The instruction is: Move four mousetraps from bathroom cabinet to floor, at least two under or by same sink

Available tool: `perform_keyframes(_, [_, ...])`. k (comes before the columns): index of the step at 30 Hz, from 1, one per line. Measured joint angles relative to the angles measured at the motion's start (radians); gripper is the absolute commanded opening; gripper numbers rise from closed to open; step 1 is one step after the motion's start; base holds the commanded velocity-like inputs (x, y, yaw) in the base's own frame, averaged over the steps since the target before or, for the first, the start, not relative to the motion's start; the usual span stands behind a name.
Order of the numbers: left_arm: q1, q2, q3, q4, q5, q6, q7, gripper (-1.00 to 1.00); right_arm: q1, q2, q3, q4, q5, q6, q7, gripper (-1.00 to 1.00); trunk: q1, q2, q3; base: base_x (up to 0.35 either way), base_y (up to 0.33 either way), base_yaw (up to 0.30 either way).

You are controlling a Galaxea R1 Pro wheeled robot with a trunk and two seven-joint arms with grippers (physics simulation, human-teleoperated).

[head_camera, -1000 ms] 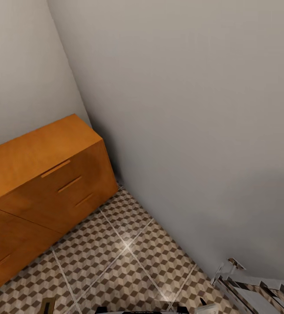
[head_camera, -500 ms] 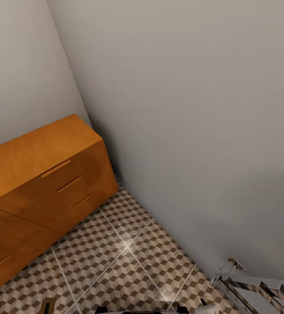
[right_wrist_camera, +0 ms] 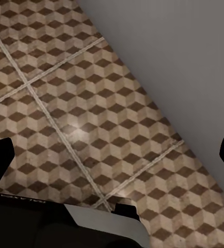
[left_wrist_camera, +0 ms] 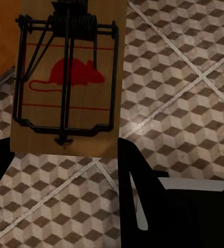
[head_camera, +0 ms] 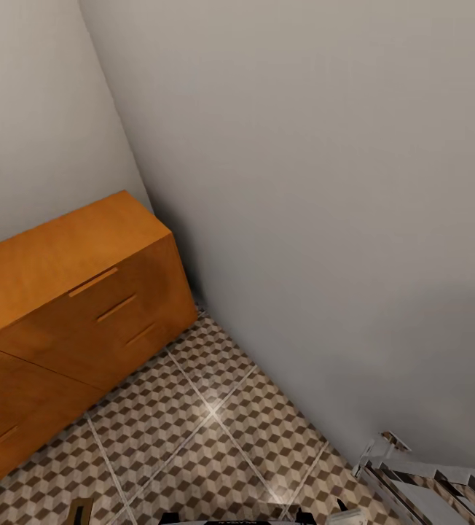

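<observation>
Nothing moved: mousetrap (left_wrist_camera: pixel 65 77) with red mouse print between left jaws.

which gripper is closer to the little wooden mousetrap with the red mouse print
Left. The flat brown wooden mousetrap sits between the left gripper fingers, apparently held. The right gripper is open over bare cube-patterned floor tiles beside the grey wall.

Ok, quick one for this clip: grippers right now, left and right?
Left gripper: closed on a mousetrap, held above the bathroom floor.
Right gripper: open, holding nothing, over the floor beside the wall.
</observation>
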State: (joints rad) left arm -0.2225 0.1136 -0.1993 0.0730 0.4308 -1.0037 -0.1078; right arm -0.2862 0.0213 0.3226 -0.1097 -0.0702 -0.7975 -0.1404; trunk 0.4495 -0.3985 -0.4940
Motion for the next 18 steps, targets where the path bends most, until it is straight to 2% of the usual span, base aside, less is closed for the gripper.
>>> perform_keyframes(6, [0.000, 0.000, -0.001, 0.000, 0.000, 0.000, 0.000, -1.00, 0.000, 0.003, -0.003, 0.000, 0.000, 0.001, -0.008, 1.00, 0.000, 0.000, 0.000, 0.000, 0.000, 0.102])
perform_keyframes(18, [0.000, -0.001, -0.001, 0.000, 0.000, 0.000, 0.000, -1.00, 0.000, 0.002, -0.002, 0.000, 0.001, 0.000, -0.012, 1.00, 0.000, 0.000, 0.000, -0.009, 0.000, 0.273])
